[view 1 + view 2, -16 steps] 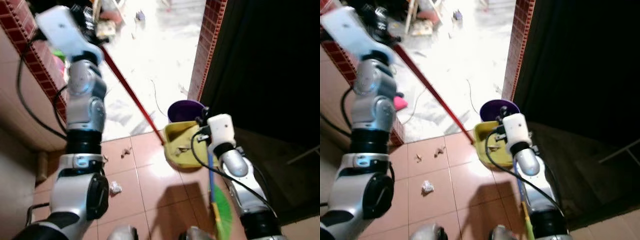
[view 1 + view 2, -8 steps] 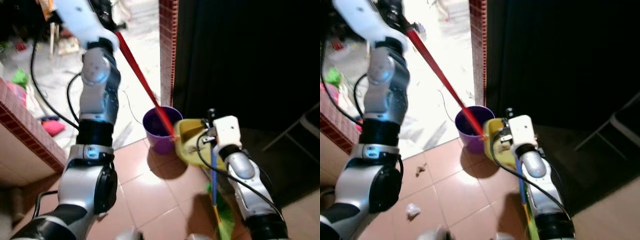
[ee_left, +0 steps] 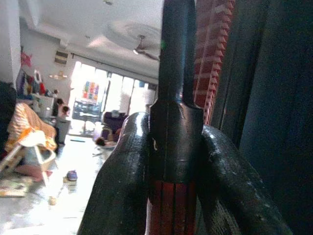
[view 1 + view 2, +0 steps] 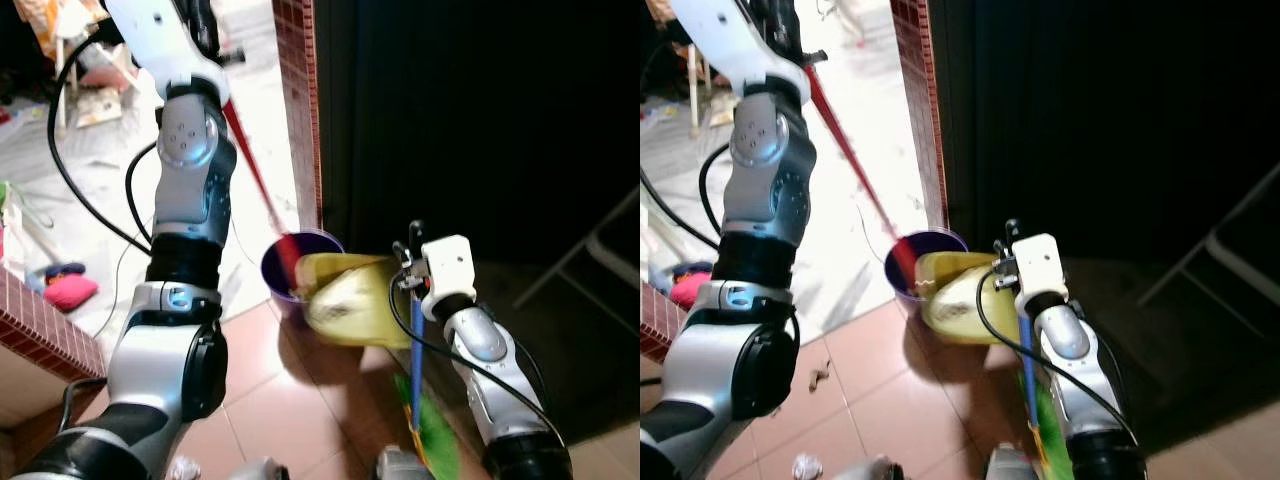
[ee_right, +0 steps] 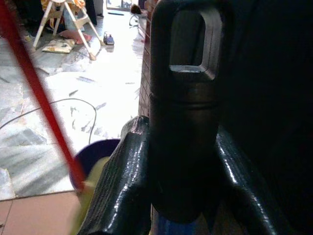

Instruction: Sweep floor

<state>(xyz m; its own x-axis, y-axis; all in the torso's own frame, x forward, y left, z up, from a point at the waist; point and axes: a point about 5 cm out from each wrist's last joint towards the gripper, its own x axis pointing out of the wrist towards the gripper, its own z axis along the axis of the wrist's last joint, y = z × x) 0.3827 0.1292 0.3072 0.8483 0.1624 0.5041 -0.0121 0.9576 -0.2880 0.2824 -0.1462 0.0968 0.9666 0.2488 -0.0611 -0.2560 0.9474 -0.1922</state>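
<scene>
Both jaws are clamped: left gripper (image 3: 168, 191) around the red dustpan handle (image 4: 252, 180), right gripper (image 5: 181, 196) around the broom handle (image 5: 183, 112).

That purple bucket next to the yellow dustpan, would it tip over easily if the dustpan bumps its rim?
Probably yes. The purple bucket looks like thin plastic, so likely light. It seems taller than wide and stands free on smooth floor tiles, so it may slide or tip. The yellow dustpan, on a red handle held by the left gripper, is tilted at its rim.
</scene>
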